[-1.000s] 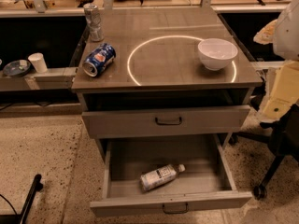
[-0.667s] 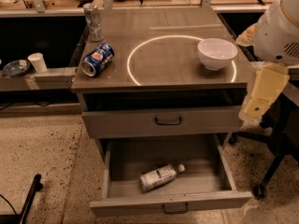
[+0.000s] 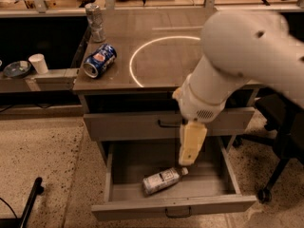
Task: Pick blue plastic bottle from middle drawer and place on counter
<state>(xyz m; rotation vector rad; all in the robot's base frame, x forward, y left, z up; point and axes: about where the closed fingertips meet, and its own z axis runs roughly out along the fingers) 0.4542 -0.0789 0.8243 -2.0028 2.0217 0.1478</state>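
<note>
Gripper (image 3: pixel 186 160) near bottle (image 3: pixel 163 180), clear, white cap

My gripper (image 3: pixel 186 161) hangs over the open middle drawer (image 3: pixel 142 207), above the blue plastic bottle (image 3: pixel 160 181); its side walls hem me. On the table (image 3: pixel 161 63), a soda can (image 3: pixel 98 61) and a silver can (image 3: pixel 95 20) block the left edge.

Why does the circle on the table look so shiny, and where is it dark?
Camera view: the white ring stands out bright on the glossy counter; the gap under the counter is deep shadow; the claw hangs lit above the blue plastic bottle in the middle drawer.
</note>
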